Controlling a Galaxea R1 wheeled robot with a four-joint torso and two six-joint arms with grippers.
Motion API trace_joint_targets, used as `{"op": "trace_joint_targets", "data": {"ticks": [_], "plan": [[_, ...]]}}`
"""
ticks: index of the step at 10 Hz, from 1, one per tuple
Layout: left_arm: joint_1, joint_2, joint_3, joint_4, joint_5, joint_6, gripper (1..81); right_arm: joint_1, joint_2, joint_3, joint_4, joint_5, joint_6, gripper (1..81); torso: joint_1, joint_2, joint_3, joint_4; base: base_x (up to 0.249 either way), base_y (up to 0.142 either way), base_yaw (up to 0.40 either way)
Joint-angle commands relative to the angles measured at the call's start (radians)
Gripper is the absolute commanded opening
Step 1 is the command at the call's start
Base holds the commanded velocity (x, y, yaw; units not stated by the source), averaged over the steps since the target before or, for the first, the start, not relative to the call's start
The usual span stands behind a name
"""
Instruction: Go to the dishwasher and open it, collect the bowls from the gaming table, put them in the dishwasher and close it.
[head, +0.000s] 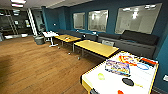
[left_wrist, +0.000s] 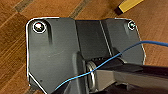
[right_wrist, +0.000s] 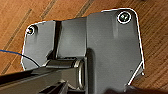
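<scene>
The robot looks to be in a driving stretch of the task, crossing a lounge with a wooden floor (head: 37, 67), and neither the dishwasher nor any bowl can be made out from here, so whether it is heading for the unit or coming to fetch the bowls cannot be judged. At the far left stands a dark round bin (head: 39, 40), then a small white desk (head: 50, 34), then two yellow-topped desks (head: 67, 38) (head: 96, 47) in a row along a dark bench sofa (head: 130, 40) under the blue wall with its windows (head: 97, 20). At the lower right, nearest the camera, is a white-topped games table with a yellow rim (head: 86, 83); it carries a colourful box (head: 117, 67), a dark disc (head: 127, 81), a blue ring (head: 143, 66) and a pale green item (head: 101, 76) too blurred to name. It looks to be the gaming table meant. Both wrist views look down on floorboards past the robot's own plate, and a blue cable (left_wrist: 120, 53) crosses the left one; whether either pincer is wide or narrow cannot be told. The next move calls for finding the dishwasher or reaching the gaming table by steering on, keeping the base wide of the near table's corner
</scene>
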Motion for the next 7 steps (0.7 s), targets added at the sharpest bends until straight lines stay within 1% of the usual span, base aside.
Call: {"op": "trace_joint_targets", "data": {"ticks": [1, 3, 7], "plan": [[-0.051, -0.002, 0.005, 0.01, 0.051, 0.009, 81.1, 0.049, 0.0, 0.002, -0.007, -0.05, -0.002, 81.1, 0.0, 0.0, 0.0, 0.0, 0.117, 0.0, 0.0], [-0.054, -0.002, 0.005, 0.01, 0.053, 0.009, 81.1, 0.049, 0.0, 0.002, -0.007, -0.05, -0.002, 81.1, 0.0, 0.0, 0.0, 0.0, 0.088, 0.0, 0.0], [-0.054, 0.0, 0.005, 0.01, 0.053, 0.009, 81.1, 0.05, 0.001, 0.002, -0.007, -0.05, -0.002, 81.1, 0.0, 0.0, 0.0, 0.0, 0.0, 0.0, 0.0]]}}
